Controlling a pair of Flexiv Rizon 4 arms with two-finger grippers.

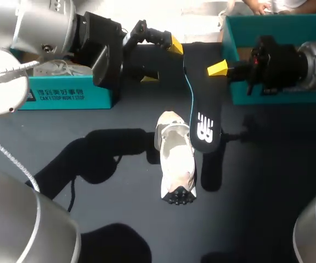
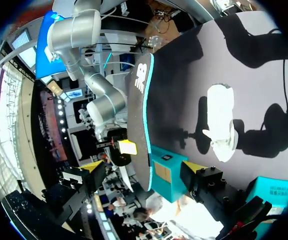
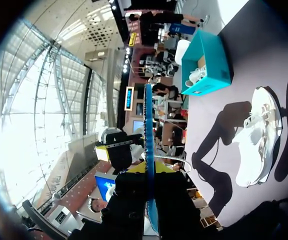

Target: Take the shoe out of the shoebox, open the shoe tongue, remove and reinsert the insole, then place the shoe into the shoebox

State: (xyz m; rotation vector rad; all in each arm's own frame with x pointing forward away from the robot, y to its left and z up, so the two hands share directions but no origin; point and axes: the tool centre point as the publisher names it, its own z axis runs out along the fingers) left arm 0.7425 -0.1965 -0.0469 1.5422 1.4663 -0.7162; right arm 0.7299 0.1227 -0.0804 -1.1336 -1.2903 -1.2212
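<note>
While right fingers (image 1: 217, 68) pinch one insole (image 1: 204, 129), left fingers (image 1: 174, 45) wide apart; one shoe (image 1: 177, 159), two teal boxes (image 1: 70, 98) (image 1: 278, 97).

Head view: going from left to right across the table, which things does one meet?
Printed teal shoebox → white shoe → black insole → second teal box.

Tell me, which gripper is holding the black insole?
The right gripper, coming in from the right: its fingers pinch the black insole from both sides. The left gripper hangs open beside the insole's end, not gripping it.
</note>
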